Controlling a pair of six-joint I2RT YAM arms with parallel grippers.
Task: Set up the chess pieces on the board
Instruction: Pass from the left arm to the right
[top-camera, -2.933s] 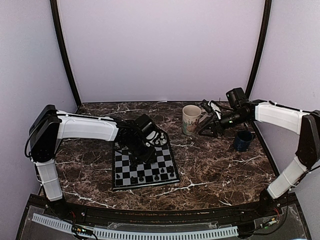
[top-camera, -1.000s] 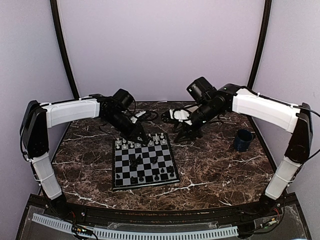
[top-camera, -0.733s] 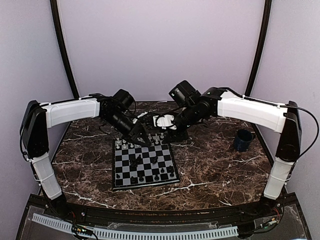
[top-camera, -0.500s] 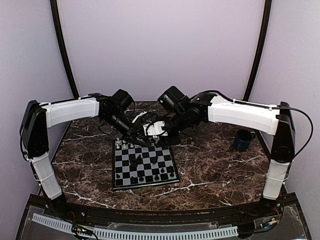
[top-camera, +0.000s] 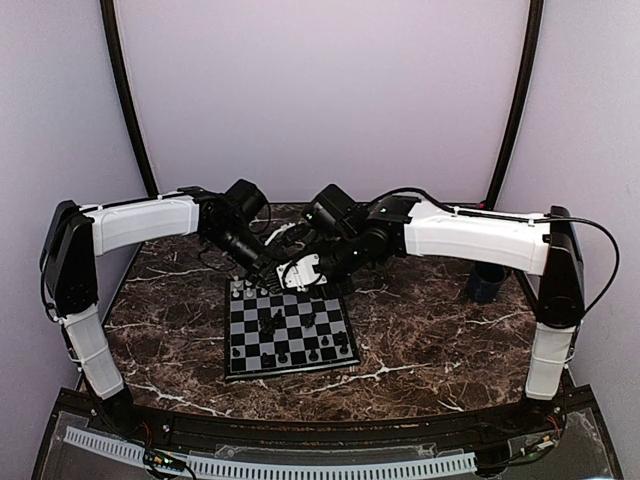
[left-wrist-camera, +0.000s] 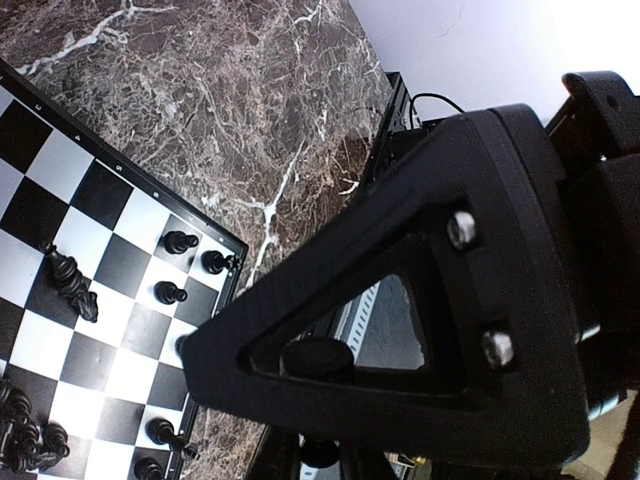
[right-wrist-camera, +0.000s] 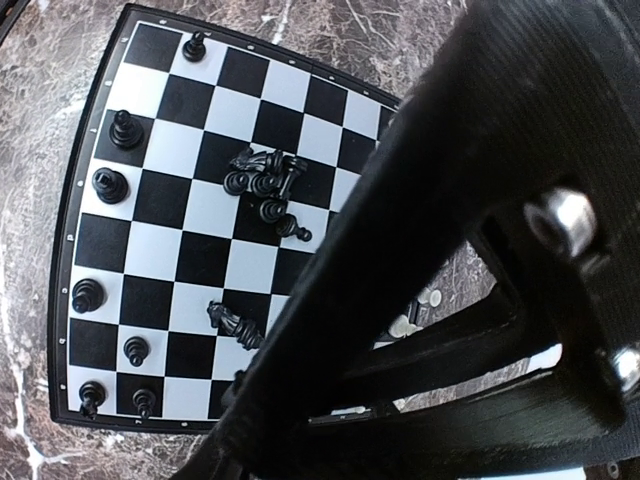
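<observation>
The board (top-camera: 292, 346) lies left of the table's middle. Black chess pieces (top-camera: 283, 357) stand along its near edge and others lie heaped in the middle (top-camera: 272, 322). White pieces (top-camera: 248, 290) stand along the far edge. My right gripper (top-camera: 314, 268) is partly open and closing, held tilted over the board's far edge. My left gripper (top-camera: 268, 278) hovers above the board's far edge, its fingers tapering to one point with nothing seen in them. The right wrist view shows the board (right-wrist-camera: 175, 250), toppled black pieces (right-wrist-camera: 262, 180) and white pieces (right-wrist-camera: 405, 325). The left wrist view shows black pawns (left-wrist-camera: 180, 240).
A dark blue cup (top-camera: 487, 282) stands at the right of the table, partly behind my right arm. The dark marble tabletop (top-camera: 430, 340) ends at purple walls at the back and on both sides. The two grippers sit close together above the board's far edge.
My right arm swung left from the back right to the board's far edge. My left gripper rose above the board's far edge, then held still.
</observation>
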